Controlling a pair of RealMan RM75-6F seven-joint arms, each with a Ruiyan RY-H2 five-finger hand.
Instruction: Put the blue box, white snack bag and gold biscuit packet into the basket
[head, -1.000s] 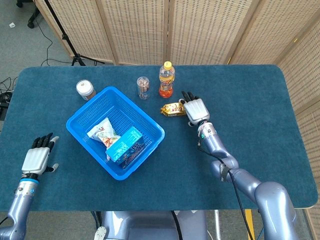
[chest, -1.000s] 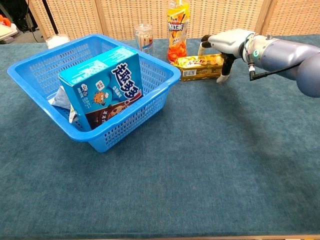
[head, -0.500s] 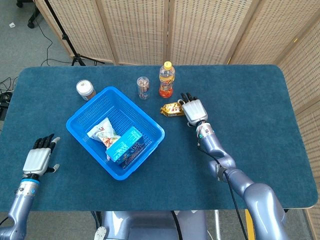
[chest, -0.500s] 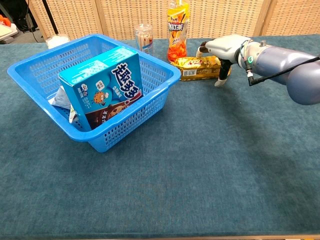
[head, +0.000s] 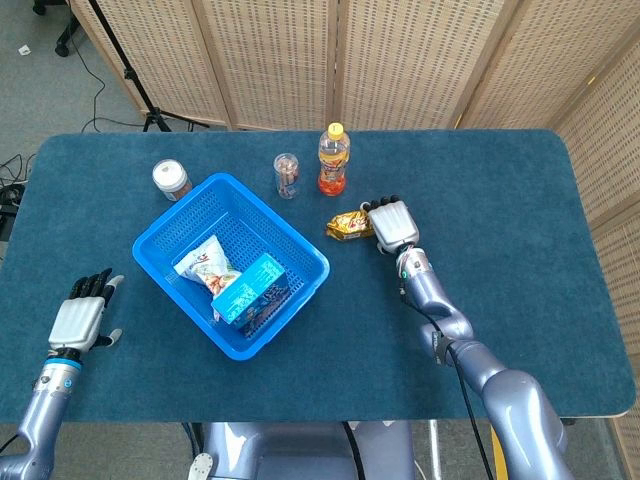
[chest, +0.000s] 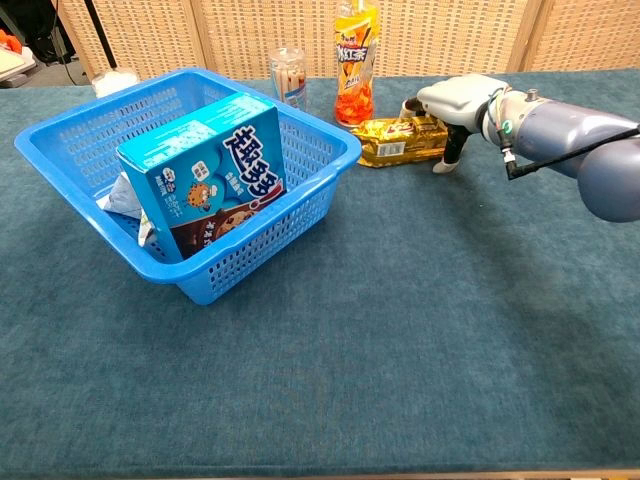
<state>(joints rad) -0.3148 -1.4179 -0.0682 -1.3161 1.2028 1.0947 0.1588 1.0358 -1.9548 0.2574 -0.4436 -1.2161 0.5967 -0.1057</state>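
Note:
The blue basket (head: 175, 211) (chest: 260, 250) sits left of centre on the blue tablecloth. Inside it the blue box (head: 252, 288) (chest: 205, 180) stands leaning, with the white snack bag (head: 205, 262) (chest: 120, 195) behind it. The gold biscuit packet (head: 347, 226) (chest: 398, 141) lies to the right of the basket, slightly tilted. My right hand (head: 393, 224) (chest: 458, 100) grips its right end, fingers on the far side and thumb on the near side. My left hand (head: 78, 320) rests open at the table's near left edge, holding nothing.
An orange drink bottle (head: 333, 160) (chest: 355, 60) stands just behind the packet. A clear jar of sticks (head: 287, 175) (chest: 288, 75) and a lidded jar (head: 171, 180) stand behind the basket. A folding screen lines the far side.
My right hand has closed on the packet's end and drawn it a little nearer and to the right. The left hand has barely shifted.

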